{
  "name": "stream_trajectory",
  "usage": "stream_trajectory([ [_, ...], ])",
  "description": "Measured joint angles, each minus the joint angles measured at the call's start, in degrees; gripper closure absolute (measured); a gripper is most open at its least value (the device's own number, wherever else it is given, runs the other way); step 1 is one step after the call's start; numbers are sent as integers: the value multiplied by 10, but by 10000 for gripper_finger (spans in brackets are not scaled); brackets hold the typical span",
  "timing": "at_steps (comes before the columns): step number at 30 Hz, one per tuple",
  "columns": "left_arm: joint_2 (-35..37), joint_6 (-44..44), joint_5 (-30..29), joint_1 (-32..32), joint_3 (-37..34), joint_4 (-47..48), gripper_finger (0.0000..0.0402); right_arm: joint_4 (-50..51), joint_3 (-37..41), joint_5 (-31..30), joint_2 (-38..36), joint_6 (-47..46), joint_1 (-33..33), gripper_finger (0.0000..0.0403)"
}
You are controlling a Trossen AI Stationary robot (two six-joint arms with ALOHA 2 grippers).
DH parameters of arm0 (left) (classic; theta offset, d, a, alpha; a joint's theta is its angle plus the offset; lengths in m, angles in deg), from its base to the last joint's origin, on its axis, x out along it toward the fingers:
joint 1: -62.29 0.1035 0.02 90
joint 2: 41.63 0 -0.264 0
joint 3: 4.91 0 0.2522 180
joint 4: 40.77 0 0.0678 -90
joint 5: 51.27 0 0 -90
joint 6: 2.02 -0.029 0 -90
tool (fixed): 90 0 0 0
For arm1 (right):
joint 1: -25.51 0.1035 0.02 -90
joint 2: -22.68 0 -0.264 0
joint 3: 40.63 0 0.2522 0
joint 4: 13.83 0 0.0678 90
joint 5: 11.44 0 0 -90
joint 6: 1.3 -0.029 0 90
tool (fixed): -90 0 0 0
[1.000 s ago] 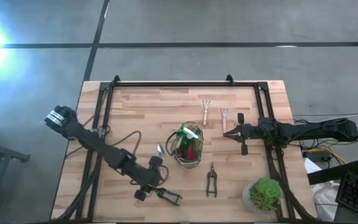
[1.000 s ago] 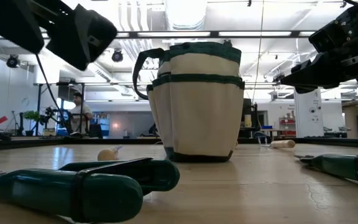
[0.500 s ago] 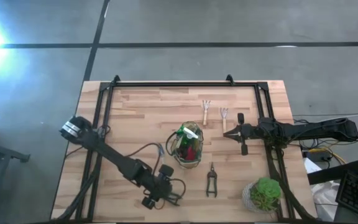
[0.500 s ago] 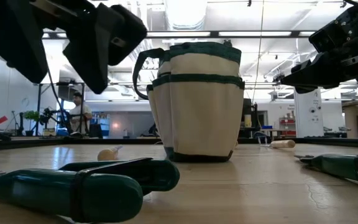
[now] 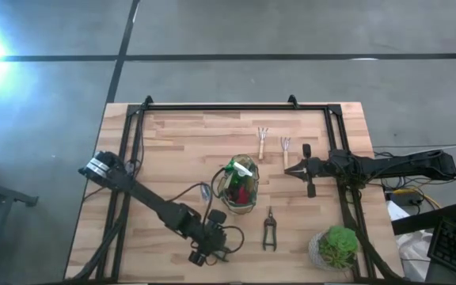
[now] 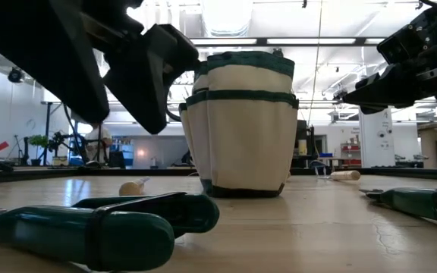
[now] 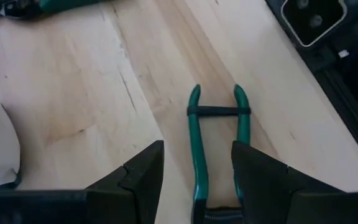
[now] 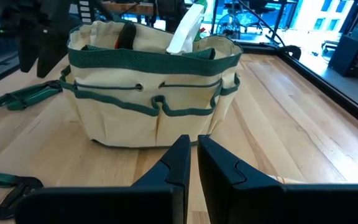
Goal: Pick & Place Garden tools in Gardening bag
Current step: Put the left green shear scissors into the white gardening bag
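Observation:
A green-handled pruner lies flat near the table's front edge. My left gripper hangs open just above it, tilted down, one finger on either side of the handles; I see no touch. The gardening bag stands upright mid-table, holding a white-topped spray bottle and a red-and-black tool. A second pruner lies right of the first. Two forks lie beyond the bag, and a trowel lies by its left side. My right gripper waits shut, right of the bag.
A potted green plant stands at the near right corner. A black frame runs along the table's far and side edges. Bare wood lies left of the bag and along the far side. A person shows far off in the room.
My left gripper has travelled along the near edge toward the table's right and sunk a little, coming over the green-handled pruner, which has not moved. Its fingers have kept the same gap.

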Motion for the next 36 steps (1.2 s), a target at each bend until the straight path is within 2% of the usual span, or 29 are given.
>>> stream_trajectory([
  [36, -101, -8, 21, 10, 1, -86, 215, 0, 0, 0, 0, 0, 0, 376],
])
